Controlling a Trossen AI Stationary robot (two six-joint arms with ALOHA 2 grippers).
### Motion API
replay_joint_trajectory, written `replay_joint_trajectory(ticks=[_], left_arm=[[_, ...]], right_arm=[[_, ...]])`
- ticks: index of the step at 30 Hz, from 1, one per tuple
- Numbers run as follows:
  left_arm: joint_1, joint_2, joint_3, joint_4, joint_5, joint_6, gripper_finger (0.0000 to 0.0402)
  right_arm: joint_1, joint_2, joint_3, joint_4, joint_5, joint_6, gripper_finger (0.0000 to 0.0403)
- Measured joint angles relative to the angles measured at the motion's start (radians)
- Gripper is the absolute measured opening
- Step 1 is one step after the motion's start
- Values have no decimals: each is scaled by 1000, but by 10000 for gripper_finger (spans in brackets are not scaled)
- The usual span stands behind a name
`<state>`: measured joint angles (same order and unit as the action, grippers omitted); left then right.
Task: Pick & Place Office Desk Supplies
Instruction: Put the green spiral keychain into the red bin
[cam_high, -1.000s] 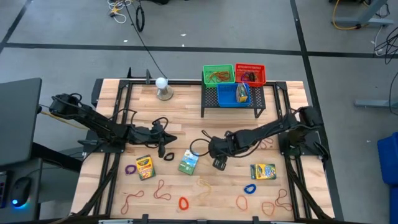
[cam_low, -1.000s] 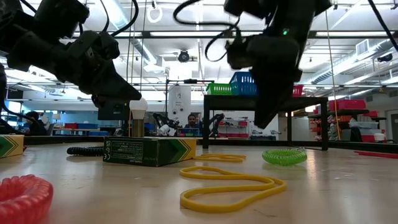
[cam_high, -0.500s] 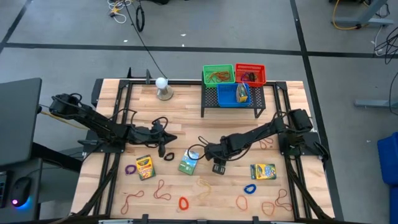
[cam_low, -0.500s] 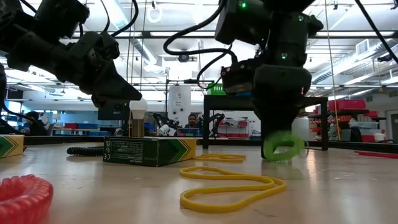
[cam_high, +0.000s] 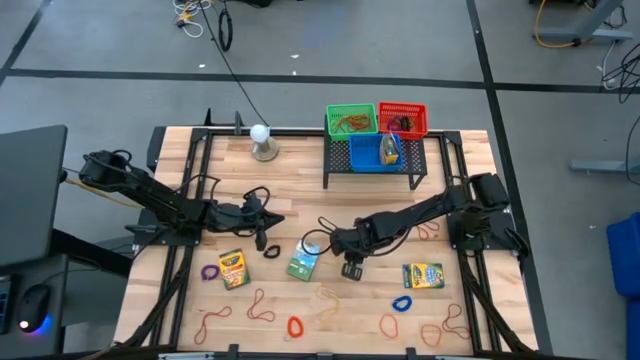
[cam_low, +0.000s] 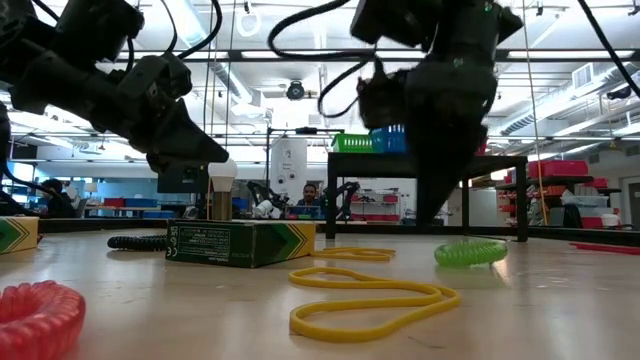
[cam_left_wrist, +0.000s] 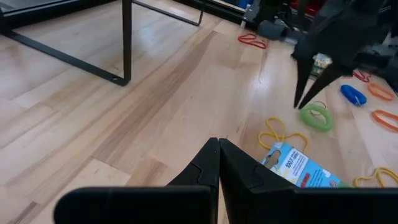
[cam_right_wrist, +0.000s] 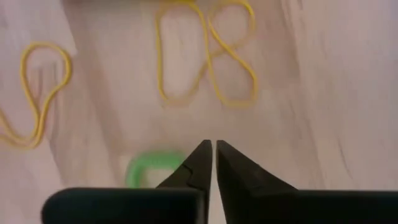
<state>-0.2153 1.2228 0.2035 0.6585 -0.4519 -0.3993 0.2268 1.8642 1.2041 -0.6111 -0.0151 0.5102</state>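
Caught the right gripper (cam_high: 351, 268) pointing down at mid-table, fingers nearly tip to tip with only a sliver of a gap, and gripping nothing. Found the green loop (cam_right_wrist: 152, 167) flat on the wood just beside those tips, apart from them, and saw it from table height lying under the hanging gripper (cam_low: 430, 215) and slightly off to one side (cam_low: 470, 252). Spotted a twisted yellow rubber band (cam_right_wrist: 205, 59) a little past the gripper on the bare boards, and one more off to the side. Placed the green crayon box (cam_high: 303, 262) close by, on the side of the gripper toward the other arm, lying flat. Noted one yellow crayon box (cam_high: 423, 275) farther off on the opposite side, toward the right arm's base, with a blue loop (cam_high: 402, 302) near it at the table's front edge. Picked out a second yellow crayon box (cam_high: 233, 268) well beyond the green one. Saw the black mesh rack (cam_high: 375, 160) well apart at the back of the table, with green, red and blue baskets on top. Left the left gripper (cam_left_wrist: 217, 142) waiting beyond the green box, fingers pressed together and empty, facing the right gripper (cam_left_wrist: 300, 102) across the boards.
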Motion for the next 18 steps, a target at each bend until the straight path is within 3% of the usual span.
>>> replay_joint_trajectory(ticks=[12,18], left_arm=[[0,10,0,-3,-1,32,7],[0,10,0,-1,-1,31,8]], right_arm=[[32,2,0,-53,-97,89,144],[29,19,-1,-69,-41,120,135]])
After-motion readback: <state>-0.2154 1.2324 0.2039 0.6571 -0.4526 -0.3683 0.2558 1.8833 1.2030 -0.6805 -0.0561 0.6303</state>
